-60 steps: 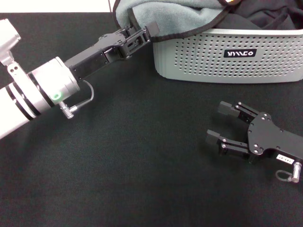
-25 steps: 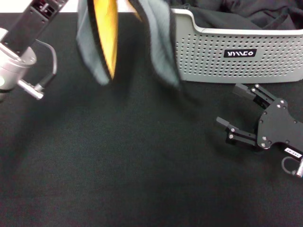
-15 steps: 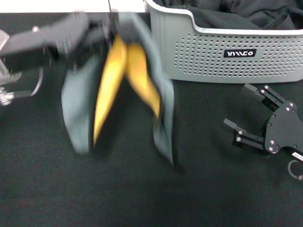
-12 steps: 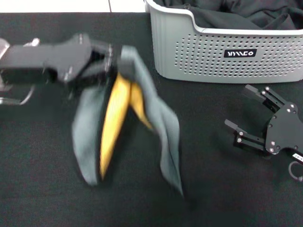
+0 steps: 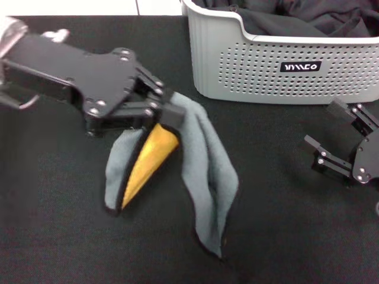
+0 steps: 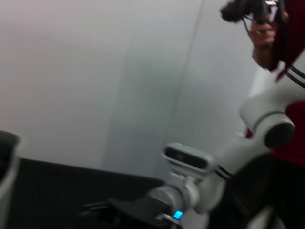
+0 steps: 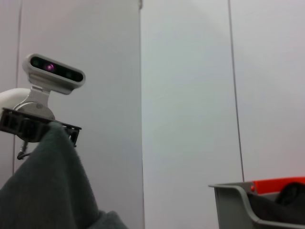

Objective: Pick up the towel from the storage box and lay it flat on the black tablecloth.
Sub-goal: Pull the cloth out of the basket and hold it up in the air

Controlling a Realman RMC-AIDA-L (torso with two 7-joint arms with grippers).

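hanging from the left gripper (image 5: 169, 115), the towel (image 5: 204, 171) is out of the storage box (image 5: 284, 68) and drapes down onto the black tablecloth (image 5: 59, 236), just left of the box's near corner. left fingers are clamped on the towel's upper bunched edge, fingertips pointing right toward the box. towel is folded and crumpled, not flat: grey face outward on two lobes, a yellow-orange wedge showing between them under the gripper, black stitched edging visible along the lower borders. longer grey lobe trails down and right, its lower end lying on the tablecloth; shorter lobe sits left of the yellow wedge

storage box sits at the far right of the head view, black label with white letters facing the camera, dark fabric (image 5: 308, 15) piled inside. towel's upper part is near the box wall but not touching it

right gripper (image 5: 337, 139) is low over the tablecloth at the right edge, in front of the box, fingers spread wide, holding nothing, well apart from the towel

right wrist view: grey towel fabric (image 7: 47, 191) close in the foreground, box rim (image 7: 233, 200) further off, left wrist camera (image 7: 53, 72) above the towel. left wrist view shows a wall, the box's edge at the left, the black tablecloth, a robot arm and a person in red at the edge
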